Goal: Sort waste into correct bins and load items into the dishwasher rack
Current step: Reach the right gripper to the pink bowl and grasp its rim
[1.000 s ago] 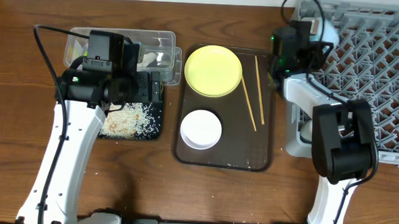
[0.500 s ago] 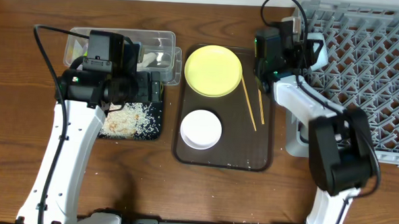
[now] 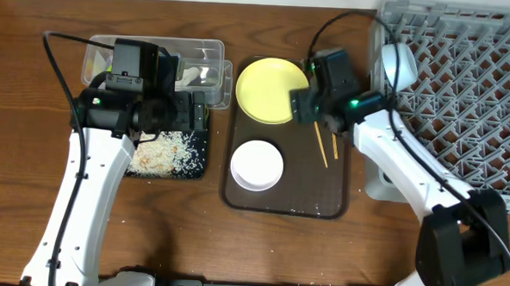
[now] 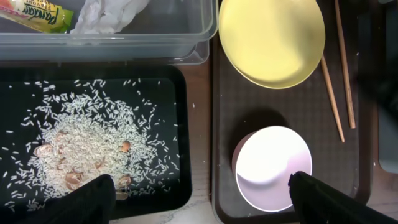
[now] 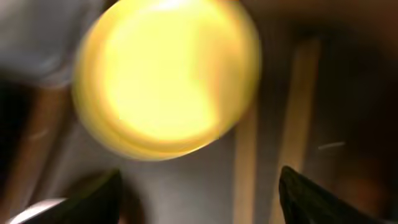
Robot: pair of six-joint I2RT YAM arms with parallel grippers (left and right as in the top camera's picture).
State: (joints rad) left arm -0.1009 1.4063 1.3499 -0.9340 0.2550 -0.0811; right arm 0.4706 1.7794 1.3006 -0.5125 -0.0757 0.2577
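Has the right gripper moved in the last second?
Yes. The right gripper swung left, off the left edge of the dishwasher rack, and now hangs over the brown tray between yellow plate and chopsticks.

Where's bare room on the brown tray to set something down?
Bare: lower right corner of the brown tray, right of the white bowl, below the chopsticks. Crowded: its upper half, with the yellow plate and the right gripper.

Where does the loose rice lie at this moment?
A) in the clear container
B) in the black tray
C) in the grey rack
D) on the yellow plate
B: the rice is spread over the floor of the black tray, not inside the clear container beside it.
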